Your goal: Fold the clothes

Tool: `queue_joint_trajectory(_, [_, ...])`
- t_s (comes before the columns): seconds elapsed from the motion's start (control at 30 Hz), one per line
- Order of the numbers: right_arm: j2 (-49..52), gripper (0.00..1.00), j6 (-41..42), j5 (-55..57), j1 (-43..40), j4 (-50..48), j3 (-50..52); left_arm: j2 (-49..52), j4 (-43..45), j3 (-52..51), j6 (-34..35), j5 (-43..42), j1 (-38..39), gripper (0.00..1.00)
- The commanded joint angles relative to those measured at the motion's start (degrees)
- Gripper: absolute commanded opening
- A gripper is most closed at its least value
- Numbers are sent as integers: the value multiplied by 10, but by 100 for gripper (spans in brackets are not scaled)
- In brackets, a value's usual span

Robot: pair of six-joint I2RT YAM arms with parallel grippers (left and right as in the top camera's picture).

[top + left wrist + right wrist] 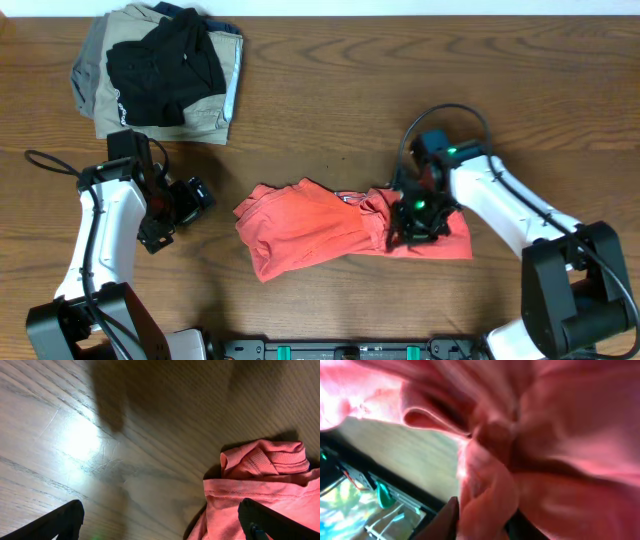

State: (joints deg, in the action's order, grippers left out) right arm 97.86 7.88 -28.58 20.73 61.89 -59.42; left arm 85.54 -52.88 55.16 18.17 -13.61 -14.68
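The clothes, a red-orange T-shirt, lie crumpled in a long bunch across the middle of the table. My right gripper sits on the shirt's right part. In the right wrist view its gripper is opening around a thick fold of the red cloth, which fills most of that view. My left gripper hovers open just left of the shirt's left end. In the left wrist view its gripper has bare wood between its fingers, and the shirt lies against the right fingertip.
A pile of khaki and grey folded garments with a black garment on top lies at the back left. A black rail runs along the table's front edge.
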Motion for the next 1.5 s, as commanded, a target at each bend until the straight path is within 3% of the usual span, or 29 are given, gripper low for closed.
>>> queue_joint_trajectory(0.0, [-5, 29, 8, -8, 30, 3, 0, 2, -1, -5, -5, -3, 0, 100])
queue_joint_trajectory(0.2, [-10, 42, 10, 4, 23, 29, -42, 2, -2, -5, -5, -3, 0, 100])
queue_joint_trajectory(0.27, [-10, 60, 11, 25, 17, 35, -67, 2, -2, -5, -5, -3, 0, 100])
queue_joint_trajectory(0.33, [-10, 99, 11, 48, 14, 33, -84, 2, -2, -5, -5, -3, 0, 100])
queue_joint_trajectory(0.5, [-8, 99, 15, 78, 13, -20, -89, 2, -2, -5, -5, -3, 0, 100])
queue_joint_trajectory(0.67, [0, 83, 44, 105, 23, -48, -81, 2, -2, -5, -5, -3, 0, 100])
queue_joint_trajectory(1.1, [33, 77, 74, 109, 80, -100, -81, 2, -2, -5, -5, -3, 0, 100])
queue_joint_trajectory(1.37, [62, 72, 114, 168, 97, -112, -81, 2, -2, -5, -5, -3, 0, 100])
queue_joint_trajectory(1.47, [71, 61, 114, 168, 98, -118, -81, 2, -2, -5, -5, -3, 0, 100])
